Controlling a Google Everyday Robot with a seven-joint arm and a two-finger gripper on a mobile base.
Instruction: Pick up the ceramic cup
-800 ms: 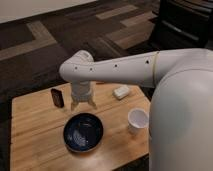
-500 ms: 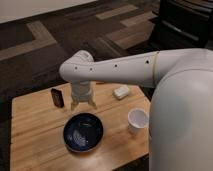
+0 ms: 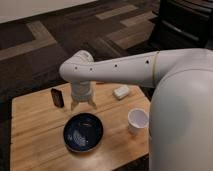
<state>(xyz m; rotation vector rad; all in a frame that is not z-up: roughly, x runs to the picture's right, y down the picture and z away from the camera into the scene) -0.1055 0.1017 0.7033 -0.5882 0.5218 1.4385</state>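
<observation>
The ceramic cup point(image 3: 137, 120) is small, plain and white. It stands upright on the wooden table point(image 3: 35, 140) near its right edge, partly behind my white arm. My gripper point(image 3: 83, 104) hangs fingers down over the table's back middle, just behind the dark blue bowl point(image 3: 83, 132) and well left of the cup. Nothing shows between its fingers.
A small dark upright object point(image 3: 58, 97) stands left of the gripper. A small flat whitish rectangular object point(image 3: 121, 91) lies at the back right of the table. My arm point(image 3: 130, 70) spans the table from the right. Dark carpet surrounds the table.
</observation>
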